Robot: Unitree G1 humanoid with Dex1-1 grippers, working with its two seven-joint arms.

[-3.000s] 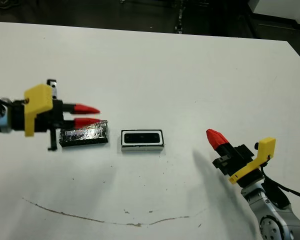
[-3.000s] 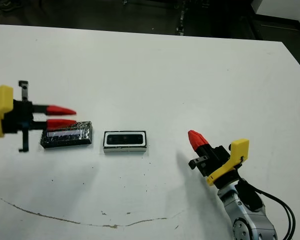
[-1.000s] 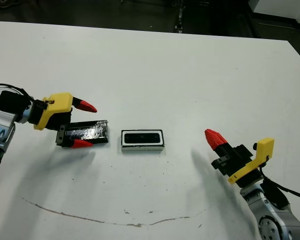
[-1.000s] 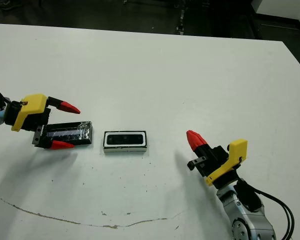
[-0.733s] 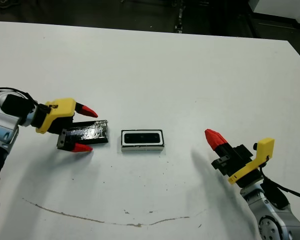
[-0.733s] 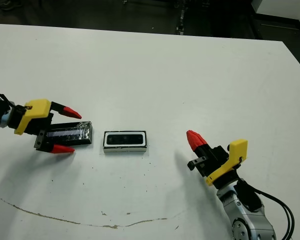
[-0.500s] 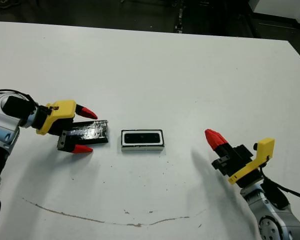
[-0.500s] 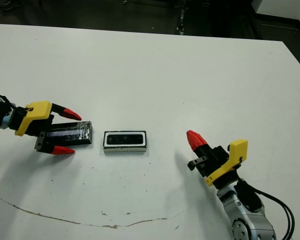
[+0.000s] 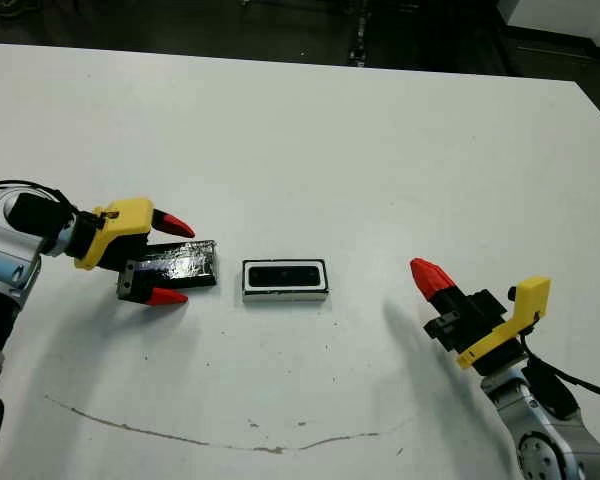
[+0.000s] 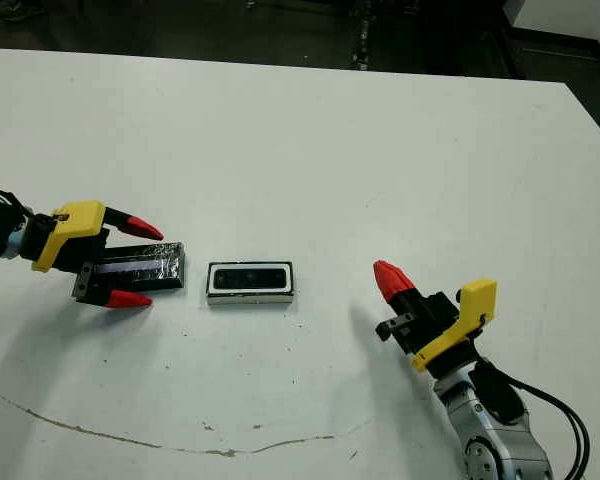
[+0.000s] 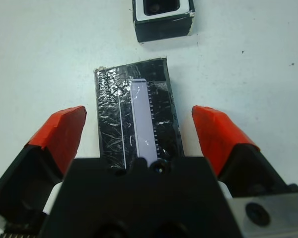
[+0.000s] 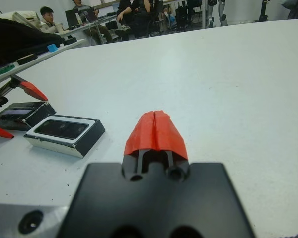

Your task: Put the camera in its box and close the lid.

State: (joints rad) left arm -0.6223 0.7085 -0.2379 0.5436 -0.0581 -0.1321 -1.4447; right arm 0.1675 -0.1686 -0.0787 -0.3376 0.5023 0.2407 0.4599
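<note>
Left gripper (image 9: 170,260) has its jaws spread wide either side of the lid (image 9: 176,266), not pinching yet. That crinkly film looks slippery, so a shallow bite could let it skid toward the box (image 9: 285,280) just beyond the tips, camera (image 9: 285,275) already inside. Right gripper (image 9: 432,277), jaws together, sits well off on the desk (image 9: 380,130).

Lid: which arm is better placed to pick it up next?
Left. Its gripper is open with a red finger on either side of the lid; the right gripper is shut, well beyond the box.
</note>
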